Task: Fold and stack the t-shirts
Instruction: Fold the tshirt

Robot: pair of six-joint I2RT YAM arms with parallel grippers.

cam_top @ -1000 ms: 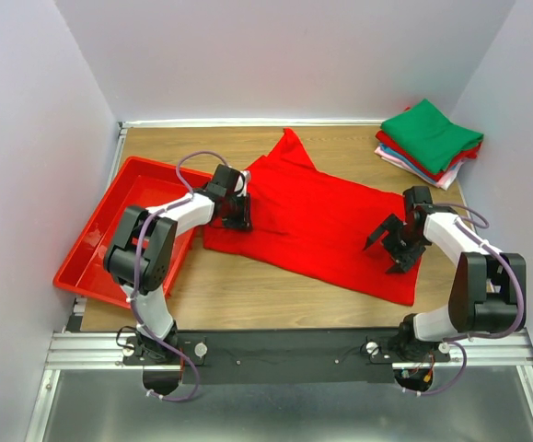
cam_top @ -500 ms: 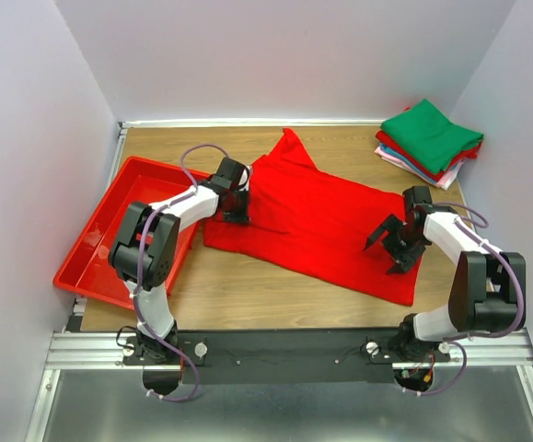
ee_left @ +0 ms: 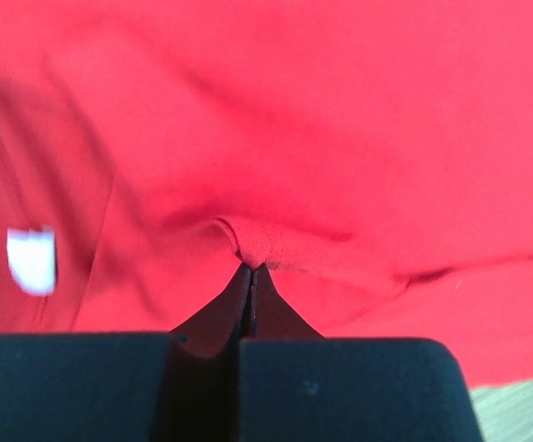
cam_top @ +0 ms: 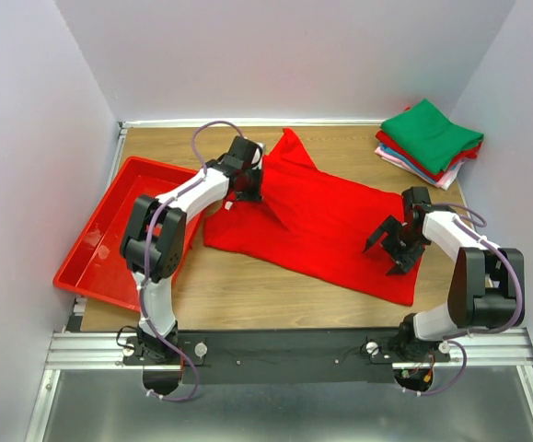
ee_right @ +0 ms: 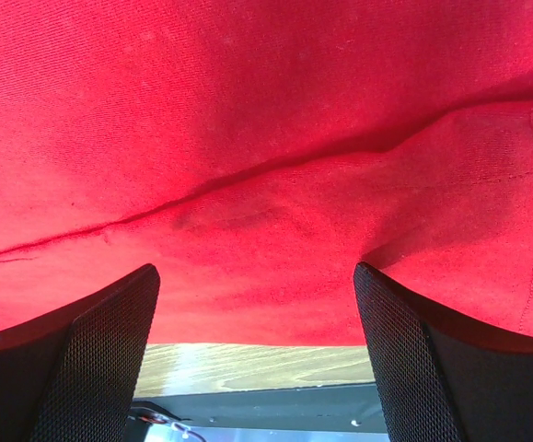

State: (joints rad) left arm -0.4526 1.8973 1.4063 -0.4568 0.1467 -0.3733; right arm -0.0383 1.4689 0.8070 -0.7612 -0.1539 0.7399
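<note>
A red t-shirt (cam_top: pixel 330 221) lying on the table (cam_top: pixel 248 285), left gripper (ee_left: pixel 250 269) pressed together, pinching a fold of it, white tag (ee_left: pixel 31 261) off to its left, right gripper (ee_right: pixel 252 276) spread wide over the shirt's near edge, folded t-shirts (cam_top: pixel 429 140) stacked beyond it.

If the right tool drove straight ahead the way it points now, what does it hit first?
The red t-shirt: cloth fills the wrist view ahead of the open right tool. It looks close, though depth is unclear.

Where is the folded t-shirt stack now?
In the top view, the folded t-shirt stack sits at the far right corner of the table, green one on top, beyond the right gripper.
</note>
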